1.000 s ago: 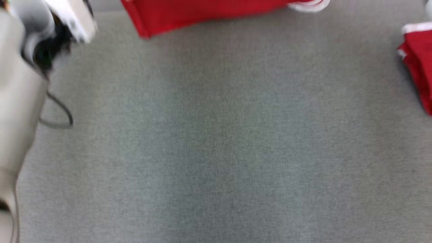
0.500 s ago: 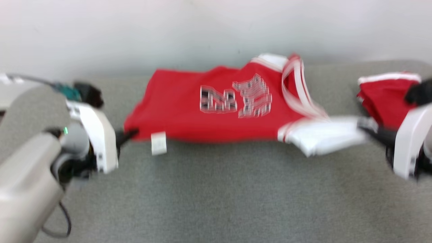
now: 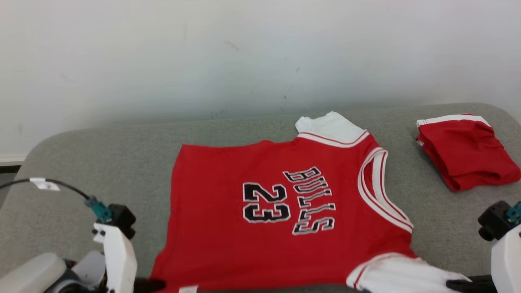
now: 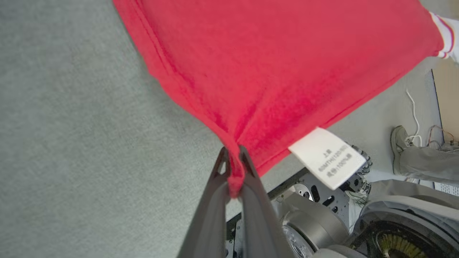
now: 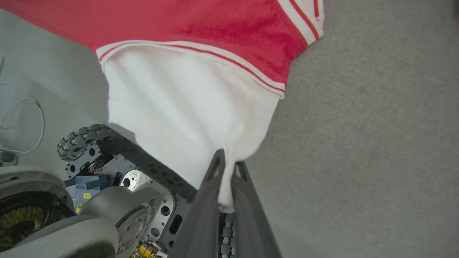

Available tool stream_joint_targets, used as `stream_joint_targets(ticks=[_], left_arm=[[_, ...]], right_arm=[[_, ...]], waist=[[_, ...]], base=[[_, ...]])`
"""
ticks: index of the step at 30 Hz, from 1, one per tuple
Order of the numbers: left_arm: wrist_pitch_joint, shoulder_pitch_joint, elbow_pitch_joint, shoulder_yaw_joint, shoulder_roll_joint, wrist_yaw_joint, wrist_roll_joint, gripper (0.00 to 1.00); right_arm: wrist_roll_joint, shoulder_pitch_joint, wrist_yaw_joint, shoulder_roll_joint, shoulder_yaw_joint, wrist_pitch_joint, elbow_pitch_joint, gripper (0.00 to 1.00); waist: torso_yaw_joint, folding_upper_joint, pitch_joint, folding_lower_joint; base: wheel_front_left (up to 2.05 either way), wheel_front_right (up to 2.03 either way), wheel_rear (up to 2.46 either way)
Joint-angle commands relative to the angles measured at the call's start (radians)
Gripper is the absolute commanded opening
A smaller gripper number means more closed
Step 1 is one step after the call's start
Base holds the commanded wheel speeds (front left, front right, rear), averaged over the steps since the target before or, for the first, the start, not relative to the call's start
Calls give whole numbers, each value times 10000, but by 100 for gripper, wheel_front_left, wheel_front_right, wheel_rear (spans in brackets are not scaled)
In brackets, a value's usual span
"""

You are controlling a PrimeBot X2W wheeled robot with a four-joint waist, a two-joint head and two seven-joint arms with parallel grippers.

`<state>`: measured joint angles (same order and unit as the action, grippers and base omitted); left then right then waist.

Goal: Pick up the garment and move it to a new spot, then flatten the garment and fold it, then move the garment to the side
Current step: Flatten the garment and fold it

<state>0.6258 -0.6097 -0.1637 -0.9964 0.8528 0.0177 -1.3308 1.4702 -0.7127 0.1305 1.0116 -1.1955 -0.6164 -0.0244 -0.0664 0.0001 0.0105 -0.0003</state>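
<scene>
holds the garment, a red number 23 jersey, by its two near corners; spread flat on the grey table at 12 o'clock from both arms, long axis running 9 to 3 in the head view, hem toward 9, collar end toward 3; clamped with the left gripper on the red hem corner, jaws pressed together over a pinch of cloth, white label hanging just beside at 3 o'clock; clamped likewise with the right gripper on the tip of the white sleeve; near edge drawn between the two at the table's near lip; judged equally near to both arms, so any lift or drag toward 6 looks like a shared, even pull; well apart at 2 o'clock, a folded pair of red shorts, likely in the way of any slide toward 3; at 12, past the table, a pale wall
</scene>
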Motion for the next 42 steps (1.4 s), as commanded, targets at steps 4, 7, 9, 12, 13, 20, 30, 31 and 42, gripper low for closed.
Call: stream_joint_targets(ticks=[4, 7, 9, 12, 13, 20, 30, 31, 42], left_arm=[[662, 826, 1537, -119, 904, -646, -619, 0], [860, 1042, 2325, -99, 1309, -998, -910, 0], [901, 980, 2627, -22, 1420, -1156, -962, 0], [1111, 677, 2798, 69, 1452, -1295, -977, 0], [1253, 538, 2779, 76, 1404, -1291, -973, 0], [2328, -817, 1677, 117, 611, -1157, -835, 0], [2960, -2493, -800, 134, -756, -906, -462, 0], [2950, -2614, -1027, 139, -894, -874, -436, 0], [2831, -3204, -2932, 108, -1926, -411, -347, 100]], right_arm=[[197, 526, 0, 843, 6, -492, 899, 0], [350, 708, 0, 1181, 65, -712, 1393, 0], [398, 701, 0, 1309, 182, -771, 1575, 0], [478, 463, 0, 1248, 366, -935, 1626, 0], [508, 334, 0, 1167, 451, -1042, 1567, 0], [553, -823, 0, 68, 889, -2051, 298, 0], [31, -2469, 0, -2537, 1219, -2720, -3055, 0], [-28, -2599, 0, -2825, 1267, -2700, -3426, 0], [-653, -3507, 0, -4809, 1560, -2050, -5885, 55]], waist=[[0, -1, 27, 3], [0, -1, 115, 3], [-2, -1, 247, 3], [-12, -1, 531, 3], [-11, -1, 646, 3], [2, -1, 1487, 3], [5, -1, 2175, 3], [-1, -1, 2236, 3], [34, -1, 2450, 3]], base=[[0, 0, 0], [0, 0, 0], [0, 0, 0], [0, 0, 0], [0, 0, 0], [0, 0, 0], [0, 0, 0], [0, 0, 0], [0, 0, 0]])
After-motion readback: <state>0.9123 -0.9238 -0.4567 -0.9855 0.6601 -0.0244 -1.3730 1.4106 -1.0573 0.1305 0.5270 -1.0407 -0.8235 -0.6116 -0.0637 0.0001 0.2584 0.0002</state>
